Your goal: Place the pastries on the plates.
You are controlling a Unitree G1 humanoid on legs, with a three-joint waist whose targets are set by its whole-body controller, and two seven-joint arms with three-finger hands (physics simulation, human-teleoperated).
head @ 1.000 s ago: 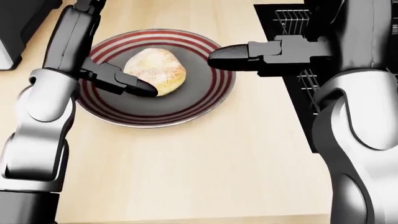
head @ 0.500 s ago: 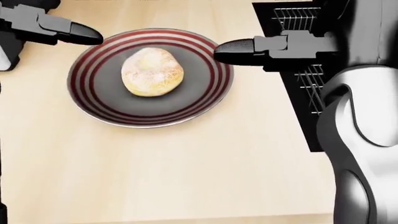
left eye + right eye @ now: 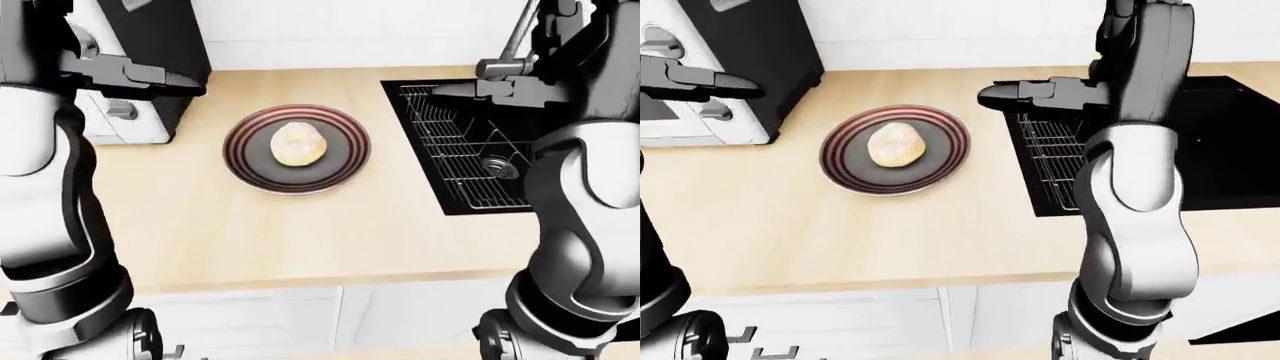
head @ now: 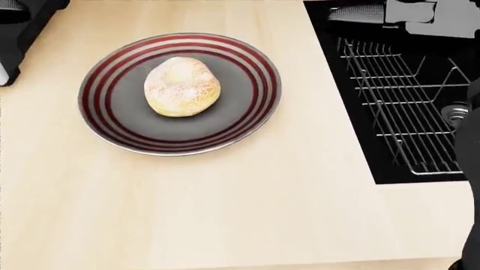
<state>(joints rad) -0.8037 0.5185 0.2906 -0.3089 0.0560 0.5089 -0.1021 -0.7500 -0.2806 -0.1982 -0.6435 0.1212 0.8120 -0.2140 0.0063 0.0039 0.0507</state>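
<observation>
Pale wood-grain countertop (image 4: 247,214) runs smooth and matte across this simulated kitchen, with 1 sugar-dusted pastry (image 4: 182,86) resting alone near the middle of a round plate (image 4: 247,121), touched by nothing. Half a second earlier both dark hands flanked the dish in the head view; now they have lifted up and outward, clearing that view almost entirely, which suggests this pastry counts as delivered. No second pastry or second plate shows in any view, so how much of the job remains cannot be judged.

The left hand (image 3: 165,77) hangs level above the counter's left side, in line with a black-and-white boxy appliance (image 3: 150,112), its fingers laid straight and holding nothing. The right hand (image 3: 1025,95) hovers over the near edge of the black sink (image 3: 440,195), likewise extended flat and empty.

The bun is lumpy, golden and crusted with a pale powdery coating. The plate has a glossy charcoal centre, concentric dark-red rings and a thin silvery rim. Inside the sink sits a thin-wire metal rack (image 4: 405,107) beside a round steel drain (image 3: 497,166)
</observation>
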